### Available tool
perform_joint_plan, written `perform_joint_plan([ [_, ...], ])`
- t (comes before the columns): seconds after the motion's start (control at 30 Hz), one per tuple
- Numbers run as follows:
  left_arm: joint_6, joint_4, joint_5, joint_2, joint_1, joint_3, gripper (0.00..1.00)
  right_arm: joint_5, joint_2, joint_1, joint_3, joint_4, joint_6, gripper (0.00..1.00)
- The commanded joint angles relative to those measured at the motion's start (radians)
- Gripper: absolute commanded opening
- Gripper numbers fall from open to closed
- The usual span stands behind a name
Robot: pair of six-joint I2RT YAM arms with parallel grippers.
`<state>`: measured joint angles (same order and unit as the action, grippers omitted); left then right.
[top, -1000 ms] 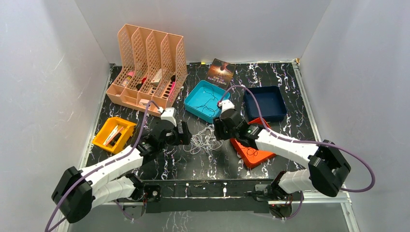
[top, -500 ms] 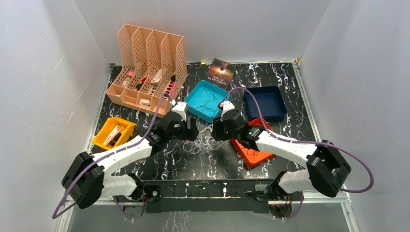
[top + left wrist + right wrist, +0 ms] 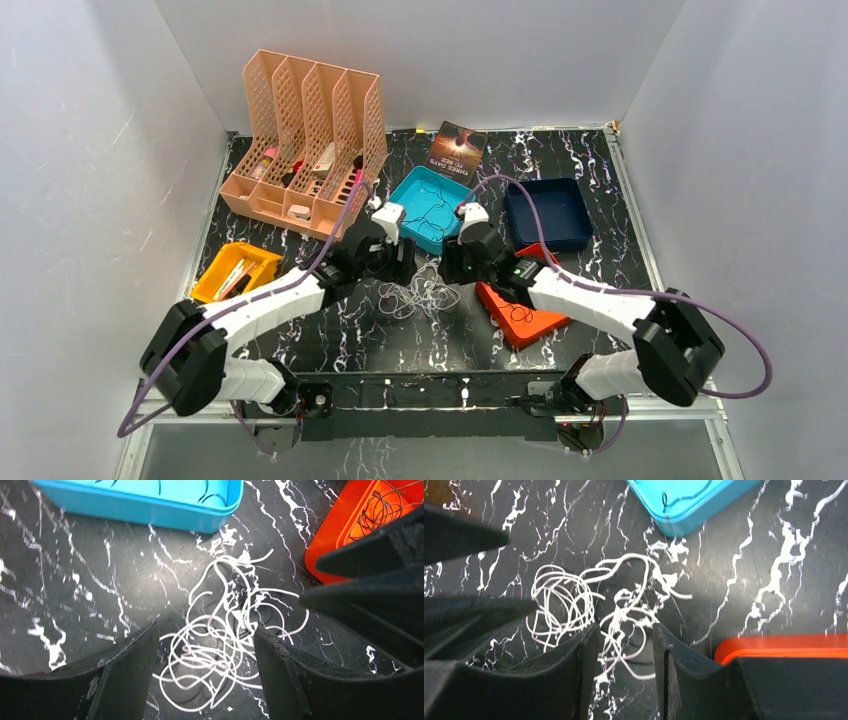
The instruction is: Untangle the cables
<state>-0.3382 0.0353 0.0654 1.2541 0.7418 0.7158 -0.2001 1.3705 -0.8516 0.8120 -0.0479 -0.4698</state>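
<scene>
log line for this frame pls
left gripper: open over tangled white cable pile | right gripper: open over same pile | pile: lying on black marbled table

Left gripper [image 3: 205, 636] spread wide; right gripper [image 3: 624, 630] narrowly parted.

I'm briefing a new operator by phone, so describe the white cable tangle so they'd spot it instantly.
On the black marbled table, find the teal tray near the middle. Just on its near side, left of the orange tray, lies the white cable tangle: the only loose white heap, outside any tray.
</scene>
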Motion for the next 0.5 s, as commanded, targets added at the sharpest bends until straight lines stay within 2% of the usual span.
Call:
perform_joint_plan([
  [0.0,0.134,-0.044,-0.085,0.105,-0.003,0.122,0.65,0.031,-0.120,0.004,-0.101,0.032,-0.118,0.51],
  [0.07,0.165,-0.071,-0.118,0.185,-0.010,0.182,0.60,0.052,-0.161,0.004,-0.144,0.045,-0.130,0.50],
  [0.13,0.230,-0.117,-0.163,0.325,-0.018,0.292,0.50,0.044,-0.250,0.003,-0.192,0.026,-0.133,0.50],
  [0.23,0.261,-0.128,-0.215,0.411,-0.025,0.339,0.47,0.035,-0.277,0.006,-0.195,-0.004,-0.107,0.50],
  [0.47,0.285,-0.137,-0.210,0.477,-0.035,0.356,0.43,0.054,-0.270,0.006,-0.199,0.005,-0.109,0.50],
])
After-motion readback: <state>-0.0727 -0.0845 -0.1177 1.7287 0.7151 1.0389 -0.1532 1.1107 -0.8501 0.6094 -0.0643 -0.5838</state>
